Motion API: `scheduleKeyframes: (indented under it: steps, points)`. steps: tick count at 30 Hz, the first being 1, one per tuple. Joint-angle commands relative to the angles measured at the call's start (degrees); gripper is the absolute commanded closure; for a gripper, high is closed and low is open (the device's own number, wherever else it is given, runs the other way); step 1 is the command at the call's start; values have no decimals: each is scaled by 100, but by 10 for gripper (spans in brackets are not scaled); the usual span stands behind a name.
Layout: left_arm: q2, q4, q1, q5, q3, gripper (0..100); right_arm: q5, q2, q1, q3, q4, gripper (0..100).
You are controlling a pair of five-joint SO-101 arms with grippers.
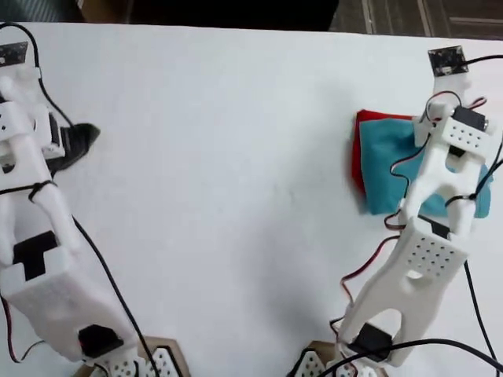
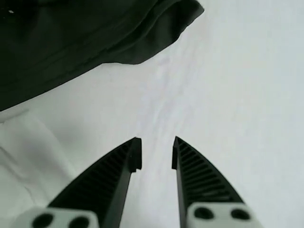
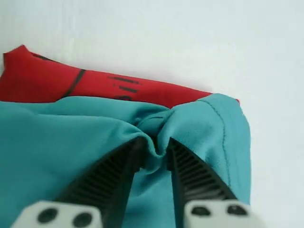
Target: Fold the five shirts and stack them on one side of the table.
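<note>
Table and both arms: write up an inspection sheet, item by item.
Surface: white table, faintly creased.
Job's things: teal shirt lies on the red shirt at the right side; dark shirt is bunched at the left edge, beside the left arm.
Clutter: nothing seen.
Pincers: left pincer is open, over bare table, short of the dark shirt; right pincer is shut on a fold of the teal shirt.
Cables: black cable trails over the table beside the left arm.
Surroundings: dark floor beyond the far edge.
</note>
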Motion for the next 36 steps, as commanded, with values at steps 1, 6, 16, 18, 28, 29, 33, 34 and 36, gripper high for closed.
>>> scheduleKeyframes:
  steps: [1,6,16,18,28,29,33,34,36]
  points:
    - [-501,316,-53,-53,-479,866,-299,-945,-101,-220,277,907]
    - [-1538,316,-325,-431,-435,865,-818,-2000,-330,-193,1112,906]
    - [-2382,-923,-2593,-2523,2026,860,-281,-3556,-2185,141,3934,906]
    - [-2136,-1477,-3077,-2769,2501,820,-264,-3864,-2422,738,3934,884]
    - [-835,-2154,-3455,-1758,1393,699,-264,-4813,-4022,4018,3327,704]
    - [-686,-2163,-3455,-1600,1182,698,-264,-4910,-4084,4334,3108,707]
    - [9,-2163,-3490,-818,312,698,-264,-5305,-4198,5697,2149,706]
    - [185,-2163,-3490,-642,66,698,-264,-5376,-4198,6066,1851,706]
    - [545,-2163,-3446,-404,-462,697,-264,-5446,-4198,6787,1156,706]
